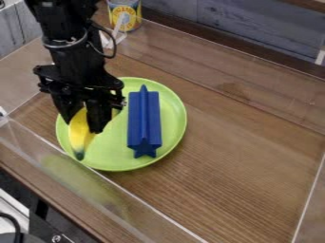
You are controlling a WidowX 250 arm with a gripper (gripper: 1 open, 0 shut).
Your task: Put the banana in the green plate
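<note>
The banana (82, 132) is small and yellow with a greenish tip, hanging end-down between the fingers of my black gripper (84, 111), which is shut on it. Its lower tip sits just over or on the left part of the green plate (178, 121); I cannot tell whether it touches. The gripper points straight down above the plate's left half. A long blue block (143, 121) lies on the plate, just right of the gripper.
A yellow can (124, 15) stands at the back left behind the arm. Clear plastic walls (76, 185) surround the wooden table (241, 161), with the front wall close to the plate's near edge.
</note>
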